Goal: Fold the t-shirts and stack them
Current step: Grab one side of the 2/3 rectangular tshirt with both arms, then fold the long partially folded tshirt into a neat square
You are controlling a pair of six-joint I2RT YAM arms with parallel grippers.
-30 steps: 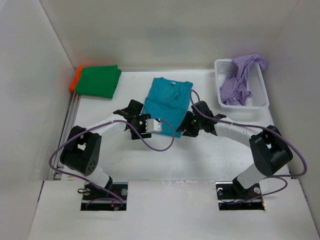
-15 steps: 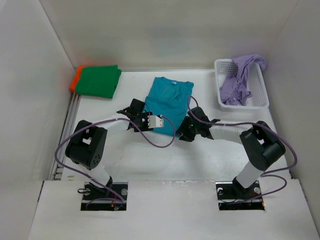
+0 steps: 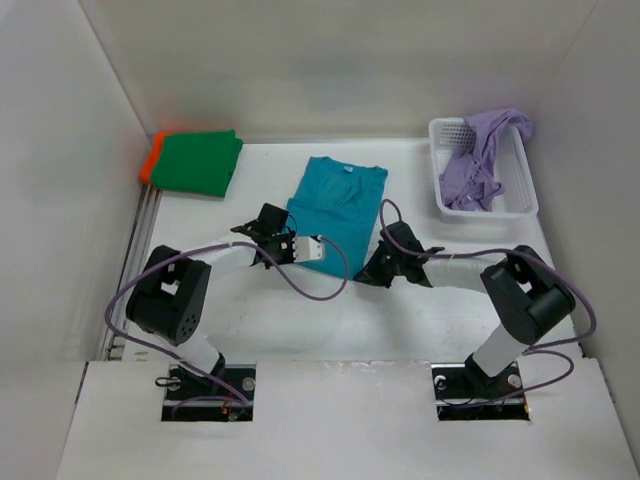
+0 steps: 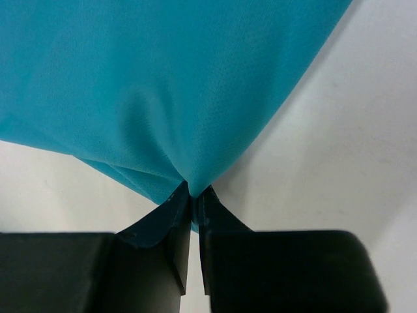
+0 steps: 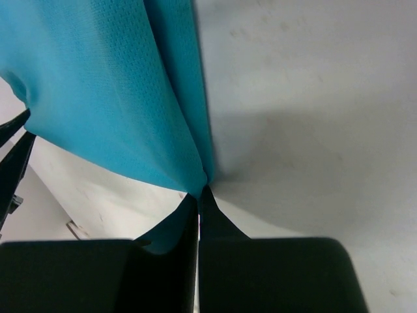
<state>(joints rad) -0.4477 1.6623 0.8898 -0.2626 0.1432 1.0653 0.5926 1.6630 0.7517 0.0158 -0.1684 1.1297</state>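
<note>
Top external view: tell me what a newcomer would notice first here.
The teal shirt lies at the centre of the table, its near corners pinched by the left hand and the right hand, both shut on the cloth. At far left a folded green shirt lies on an orange shirt. At far right a lavender shirt spills over a white basket.
</note>
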